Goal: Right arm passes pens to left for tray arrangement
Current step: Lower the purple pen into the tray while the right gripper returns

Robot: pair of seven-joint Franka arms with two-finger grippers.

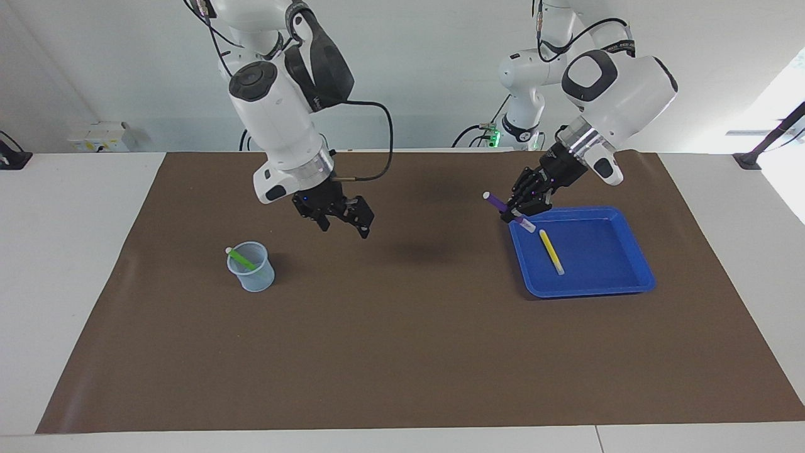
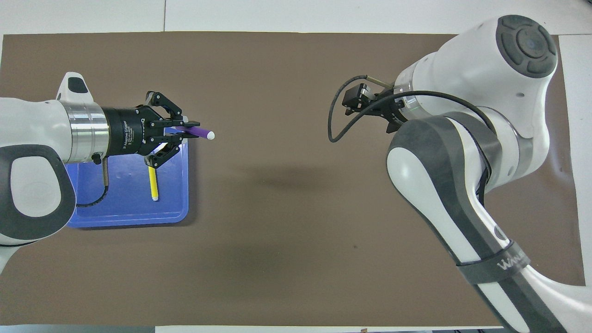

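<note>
My left gripper (image 1: 517, 212) (image 2: 186, 130) is shut on the purple pen (image 1: 497, 202) (image 2: 200, 133). It hangs over the corner of the blue tray (image 1: 588, 290) (image 2: 129, 203) that is nearer to the robots. The pen's pale tip sticks out past the rim toward the right arm's end. A yellow pen (image 1: 551, 251) (image 2: 152, 182) lies in the tray. The green pen (image 1: 241, 257) leans in a small pale-blue cup (image 1: 253, 278). My right gripper (image 1: 344, 223) (image 2: 355, 101) is open and holds nothing. It is in the air over the mat, close to the cup.
A brown mat (image 1: 402, 352) covers most of the white table. In the overhead view the right arm's bulk hides the cup. A black cable (image 2: 330, 125) loops from the right wrist.
</note>
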